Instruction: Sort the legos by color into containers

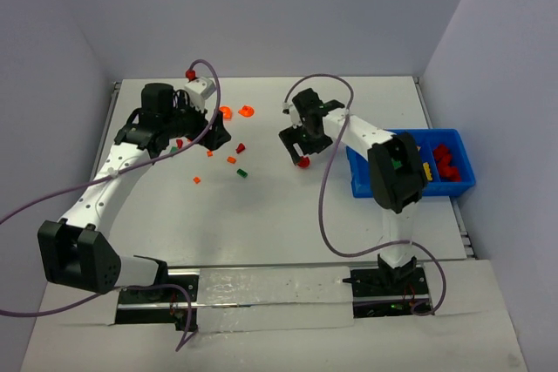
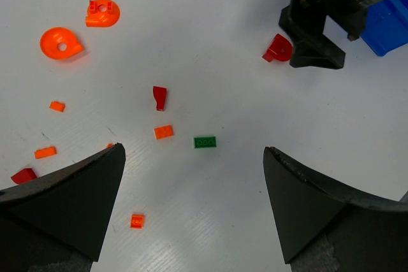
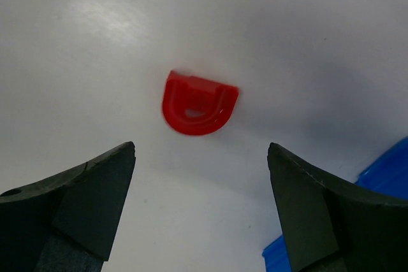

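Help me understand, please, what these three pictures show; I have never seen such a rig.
Two robot arms are bolted at the near edge of a white table. The overhead picture looks down on both. The other two come from cameras on the wrists, so the dark wedges are each gripper's own fingers. Small plastic bricks lie scattered, among them a green brick and round orange pieces. A blue bin on the right holds red bricks. The left gripper is open above the scatter. The right gripper is open over a red half-round piece lying on the table. Nothing is held.
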`<state>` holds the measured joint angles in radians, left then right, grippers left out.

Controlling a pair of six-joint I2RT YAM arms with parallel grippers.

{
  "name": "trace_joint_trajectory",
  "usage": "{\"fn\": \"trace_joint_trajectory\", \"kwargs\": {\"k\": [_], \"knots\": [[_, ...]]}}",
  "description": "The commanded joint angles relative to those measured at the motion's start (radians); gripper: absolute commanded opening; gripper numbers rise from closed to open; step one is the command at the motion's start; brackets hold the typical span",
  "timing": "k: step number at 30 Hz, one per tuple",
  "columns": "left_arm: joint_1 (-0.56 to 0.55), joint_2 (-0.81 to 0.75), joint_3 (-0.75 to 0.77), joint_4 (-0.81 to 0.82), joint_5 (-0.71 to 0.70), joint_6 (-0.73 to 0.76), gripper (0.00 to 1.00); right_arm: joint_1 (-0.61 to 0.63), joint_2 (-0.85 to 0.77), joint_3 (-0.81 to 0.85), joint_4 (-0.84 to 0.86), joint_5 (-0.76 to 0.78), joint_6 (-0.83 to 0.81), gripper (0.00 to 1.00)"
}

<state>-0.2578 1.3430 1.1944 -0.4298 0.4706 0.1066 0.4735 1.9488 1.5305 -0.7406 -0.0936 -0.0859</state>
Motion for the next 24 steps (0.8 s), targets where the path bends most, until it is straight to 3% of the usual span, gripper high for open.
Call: {"fn": "trace_joint_trajectory", "kwargs": {"k": [1,18,24], "knots": [[0.011,-0.034,0.000,0.044,0.025,-0.015,0.99,0.010,0.061,0.103,0.015,0.134,0.014,0.91],[0.014,-0.002,0.017,0.059,0.036,-0.018,0.99,0.016,0.197,0.178,-0.023,0.012,0.020,0.89],[0.014,0.000,0.017,0.060,0.031,-0.016,0.99,0.017,0.228,0.189,-0.032,0.007,0.023,0.76]]}}
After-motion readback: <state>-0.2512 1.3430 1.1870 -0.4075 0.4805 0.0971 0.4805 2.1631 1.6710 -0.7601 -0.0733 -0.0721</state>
